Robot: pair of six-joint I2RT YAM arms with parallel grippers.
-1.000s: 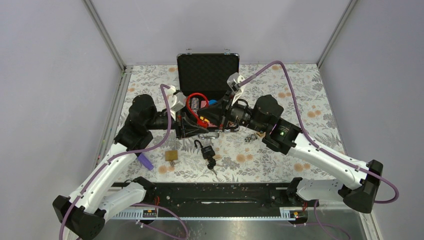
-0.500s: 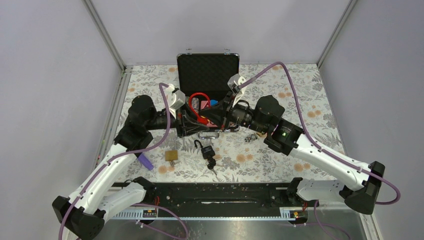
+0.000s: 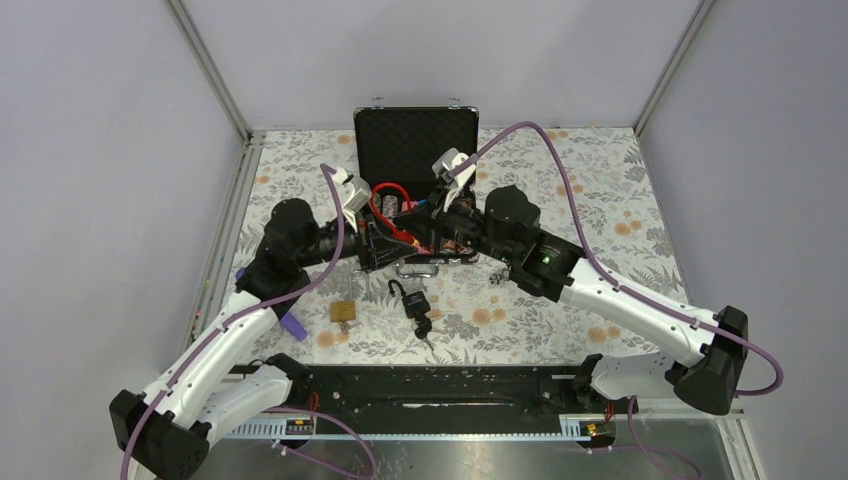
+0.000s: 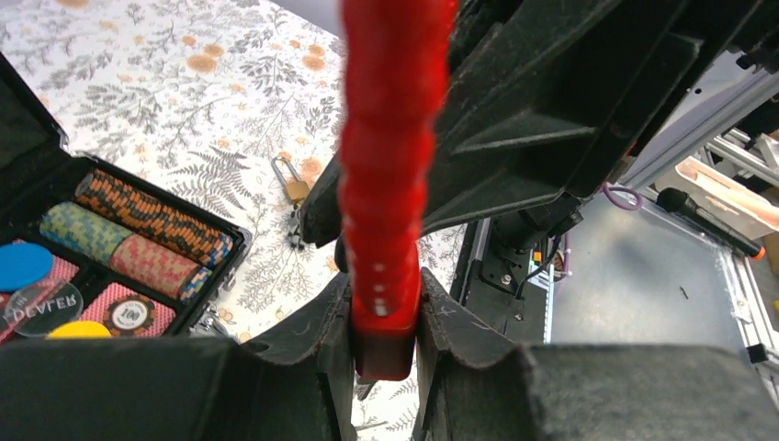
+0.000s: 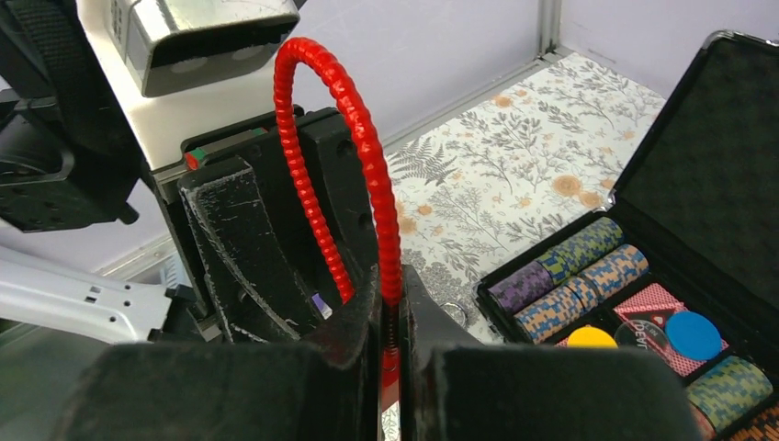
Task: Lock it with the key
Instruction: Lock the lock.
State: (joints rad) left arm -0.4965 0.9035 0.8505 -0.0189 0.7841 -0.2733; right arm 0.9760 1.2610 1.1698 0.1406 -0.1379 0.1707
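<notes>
Left gripper (image 3: 372,243) and right gripper (image 3: 440,232) meet at the near edge of the open black case (image 3: 415,140) in the top view, with the red cable lock (image 3: 386,200) looped between them. At their 6 o'clock a black padlock (image 3: 411,299) lies on the flowered table (image 3: 590,200), with keys (image 3: 424,328) just at its 6 o'clock and a brass padlock (image 3: 343,311) at its 9 o'clock.

From the left wrist, the left gripper (image 4: 386,322) is clamped on the lock's red block end (image 4: 384,344), and the ribbed cable runs up to 12 o'clock. Poker chips (image 4: 147,230) sit at 9 o'clock.

From the right wrist, the right gripper (image 5: 390,322) pinches the cable's thin end, and the cable (image 5: 358,119) arches toward 11 o'clock.
</notes>
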